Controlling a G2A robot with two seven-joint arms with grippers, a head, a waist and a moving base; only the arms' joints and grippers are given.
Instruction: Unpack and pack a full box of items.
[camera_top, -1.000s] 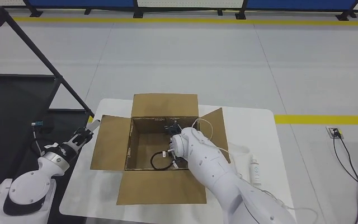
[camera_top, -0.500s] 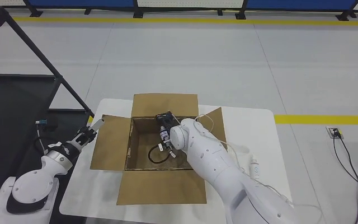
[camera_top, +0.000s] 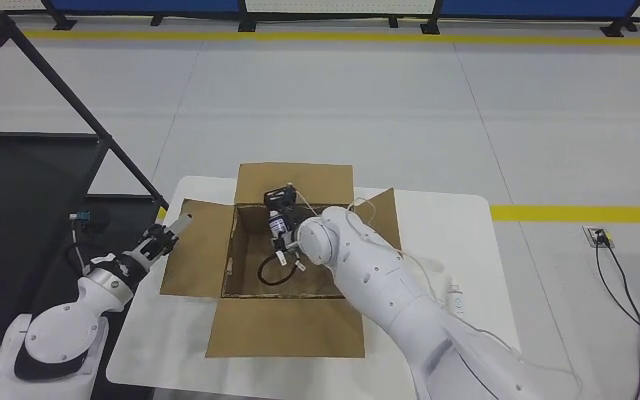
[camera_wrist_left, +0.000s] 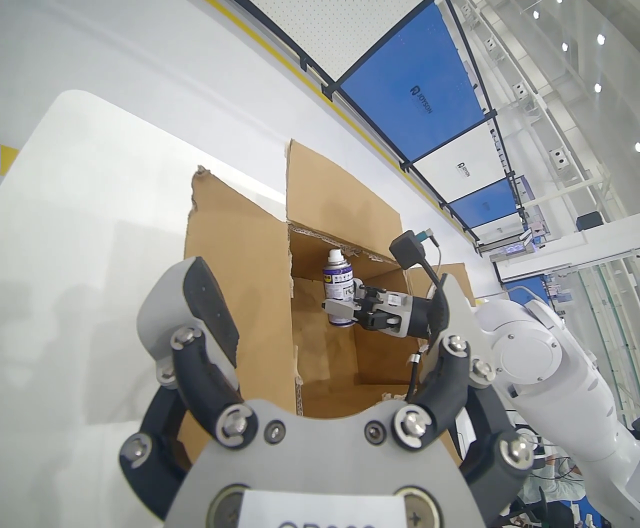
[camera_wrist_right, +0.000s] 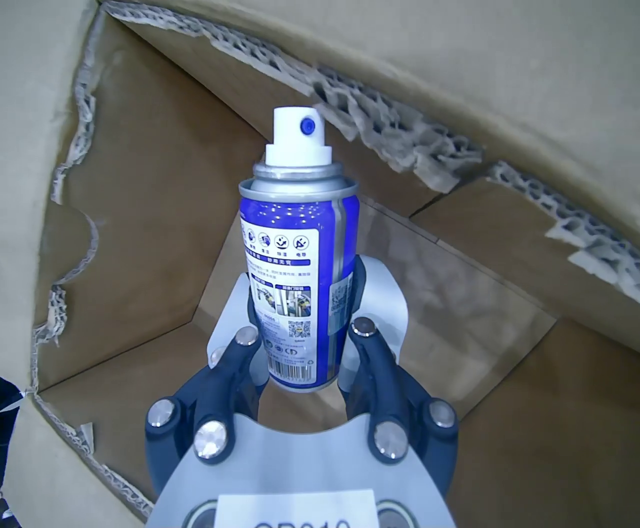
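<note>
In the top view, an open brown cardboard box (camera_top: 295, 183) sat with its four flaps spread on a white rounded table (camera_top: 440, 220), and the right gripper (camera_top: 280, 232), reaching in over the box's right side, was clamped on a blue-and-white aerosol spray can (camera_top: 276, 226) near the box's back wall. The left gripper (camera_top: 178, 224) hung just beside the outer edge of the left flap, and a small white bottle (camera_top: 457, 297) lay on the table well to the right of the box. In the left wrist view, the left gripper (camera_wrist_left: 325, 292) had its two dark-padded fingers (camera_wrist_left: 205, 287) spread wide with nothing between them, facing the box (camera_wrist_left: 330, 190), where the spray can (camera_wrist_left: 339, 280) stood upright in the grip of the right gripper (camera_wrist_left: 345, 312), its white cap level with the box's torn rim. In the right wrist view, the right gripper (camera_wrist_right: 305, 300) pinched the lower body of the spray can (camera_wrist_right: 297, 250) from both sides, the nozzle pointing up toward the ragged corrugated rim, with the can held clear of the box's (camera_wrist_right: 150, 200) floor near an inner corner.
</note>
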